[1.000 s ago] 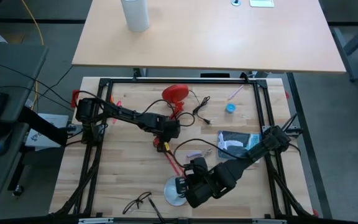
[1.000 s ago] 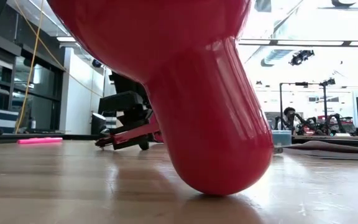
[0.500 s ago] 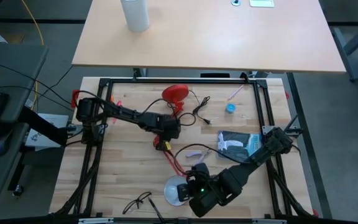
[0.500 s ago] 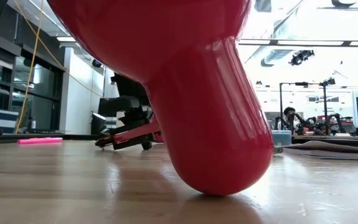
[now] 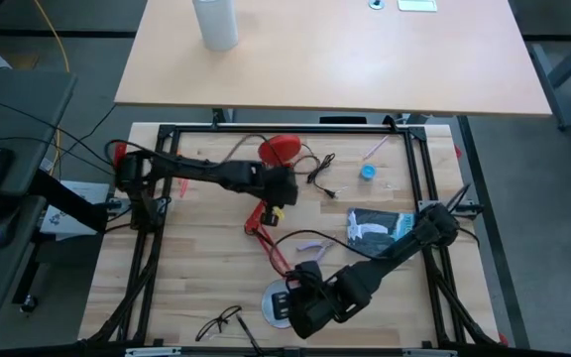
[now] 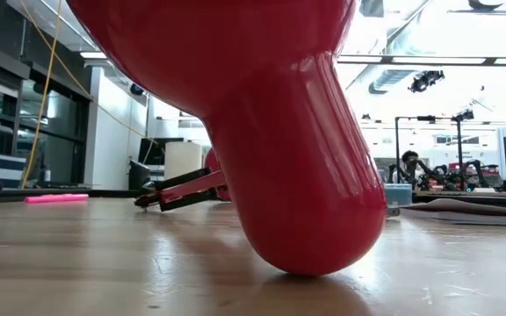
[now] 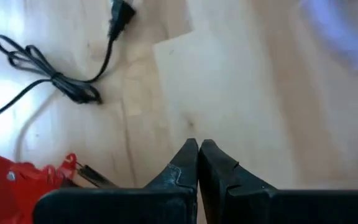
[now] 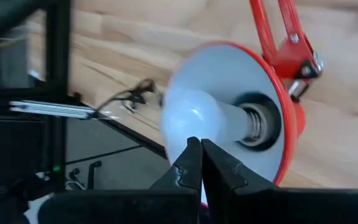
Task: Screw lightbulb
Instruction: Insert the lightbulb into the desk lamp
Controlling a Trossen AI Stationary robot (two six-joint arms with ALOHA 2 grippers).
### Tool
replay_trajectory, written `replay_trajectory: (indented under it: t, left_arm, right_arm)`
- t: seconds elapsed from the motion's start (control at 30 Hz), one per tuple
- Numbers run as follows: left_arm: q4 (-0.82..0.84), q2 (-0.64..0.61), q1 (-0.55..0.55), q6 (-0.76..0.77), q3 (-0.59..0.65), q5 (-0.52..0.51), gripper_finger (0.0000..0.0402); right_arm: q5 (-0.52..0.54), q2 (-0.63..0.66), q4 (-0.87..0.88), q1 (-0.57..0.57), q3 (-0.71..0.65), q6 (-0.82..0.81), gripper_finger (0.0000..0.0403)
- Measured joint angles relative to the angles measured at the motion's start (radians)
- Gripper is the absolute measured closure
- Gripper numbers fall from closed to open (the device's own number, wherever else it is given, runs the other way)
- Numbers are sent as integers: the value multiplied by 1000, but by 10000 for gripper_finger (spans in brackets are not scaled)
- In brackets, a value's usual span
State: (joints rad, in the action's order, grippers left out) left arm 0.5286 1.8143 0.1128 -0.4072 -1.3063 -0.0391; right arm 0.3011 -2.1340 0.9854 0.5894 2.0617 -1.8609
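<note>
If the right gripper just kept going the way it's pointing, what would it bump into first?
Most likely the lightbulb, seated in the socket of the red lamp's shade. The shut right gripper points straight at its globe, though the gap between them is hard to judge.

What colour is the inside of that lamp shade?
White inside, with a red rim; the shade shows best in the right wrist view, with the lightbulb in it.

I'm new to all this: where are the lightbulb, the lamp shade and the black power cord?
lightbulb (image 8: 191, 118), right wrist view, frosted globe.
lamp shade (image 8: 278, 93), right wrist view, white inner lining.
power cord (image 7: 55, 81), left wrist view, bundled loop.
</note>
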Motion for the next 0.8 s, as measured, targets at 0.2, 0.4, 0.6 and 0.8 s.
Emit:
replay_trajectory:
  t: [0.2,0.4,0.6,0.8]
  left_arm:
    - [47,-173,27,49,88,53,402]
    - [47,-282,61,88,309,-24,402]
    - [-46,-288,61,262,496,-1,402]
    - [-219,-286,15,410,599,3,402]
  right_arm:
    - [-51,-41,5,-8,0,0,403]
    - [-86,-41,84,-1,0,-4,403]
    - [-166,-40,239,20,0,-24,403]
    - [-185,-37,349,31,0,-20,403]
